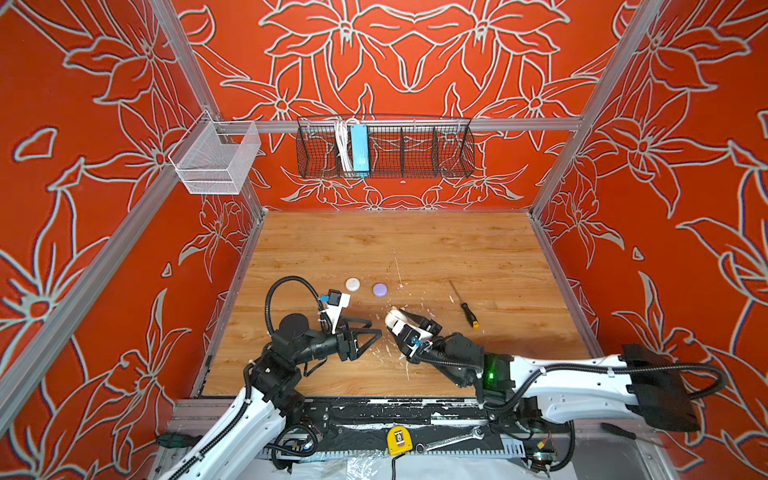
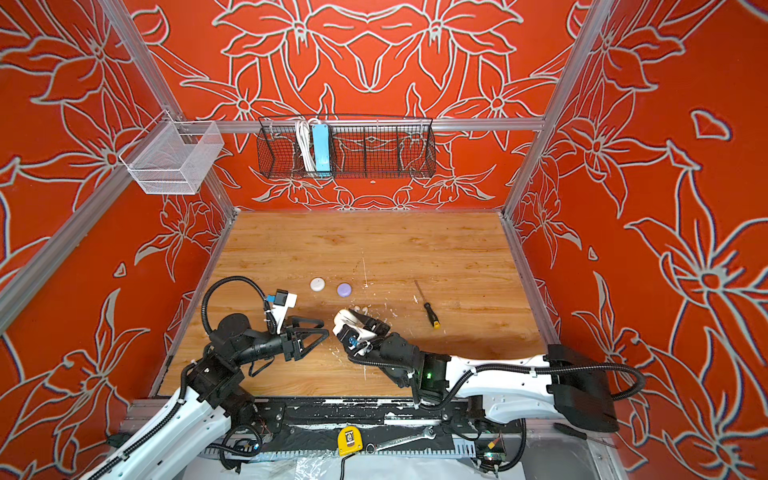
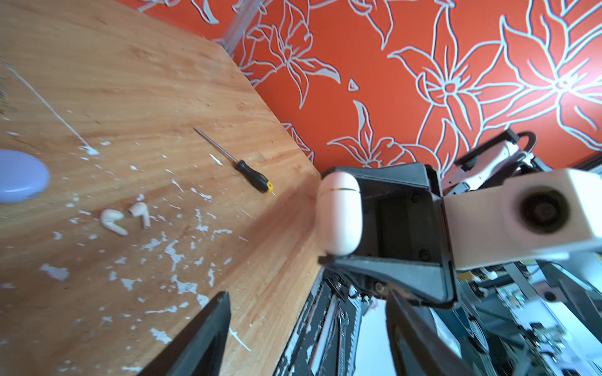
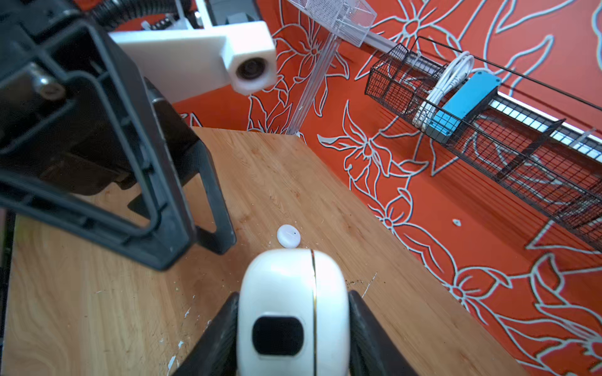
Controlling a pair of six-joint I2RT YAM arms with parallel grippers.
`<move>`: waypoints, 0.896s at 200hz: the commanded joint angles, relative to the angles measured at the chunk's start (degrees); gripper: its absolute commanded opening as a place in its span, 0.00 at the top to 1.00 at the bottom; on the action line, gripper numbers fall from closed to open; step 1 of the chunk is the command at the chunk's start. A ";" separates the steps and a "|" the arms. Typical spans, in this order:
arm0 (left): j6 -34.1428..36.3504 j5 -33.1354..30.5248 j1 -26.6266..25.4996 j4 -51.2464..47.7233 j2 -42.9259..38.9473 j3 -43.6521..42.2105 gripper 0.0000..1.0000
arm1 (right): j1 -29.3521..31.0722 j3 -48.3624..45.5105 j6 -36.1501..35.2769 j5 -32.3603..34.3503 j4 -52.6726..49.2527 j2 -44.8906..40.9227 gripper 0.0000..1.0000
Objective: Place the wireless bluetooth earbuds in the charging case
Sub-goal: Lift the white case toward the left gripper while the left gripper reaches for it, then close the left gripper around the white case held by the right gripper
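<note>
Two white earbuds (image 3: 112,221) lie loose; my right gripper (image 1: 397,319) clamps the closed charging case (image 4: 286,286) (left gripper (image 1: 374,327) gapes empty).

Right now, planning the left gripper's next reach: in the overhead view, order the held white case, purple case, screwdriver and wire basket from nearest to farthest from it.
From the left gripper, in a top view:
1. white case, held just right of it.
2. purple case, lying just beyond it.
3. screwdriver, lying farther right.
4. wire basket, on the back wall.
</note>
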 commanded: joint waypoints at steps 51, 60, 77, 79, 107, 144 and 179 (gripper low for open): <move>2.41 -4.73 -4.96 2.99 3.56 2.54 0.34 | 0.50 0.65 -5.41 -2.22 7.57 1.19 0.73; 2.48 -4.96 -5.15 2.89 4.10 2.81 0.37 | 0.50 0.72 -5.28 -2.80 7.00 0.94 0.73; 2.86 -5.02 -5.47 2.97 4.99 3.23 0.39 | 0.50 0.50 -5.40 -3.64 6.70 0.75 0.73; 2.90 -5.11 -5.51 2.97 5.07 3.19 0.39 | 0.52 0.44 -5.40 -3.73 6.74 0.74 0.73; 3.30 -8.04 -5.60 0.70 5.01 3.71 0.39 | 0.77 -0.52 -6.05 -4.28 6.47 0.50 0.73; 3.54 -9.54 -5.60 -0.20 4.07 3.53 0.39 | 0.99 -1.39 -6.55 -6.02 5.39 -0.08 0.73; 3.35 -9.18 -5.63 0.06 4.84 3.91 0.39 | 1.25 -1.34 -7.06 -6.14 5.43 0.82 0.73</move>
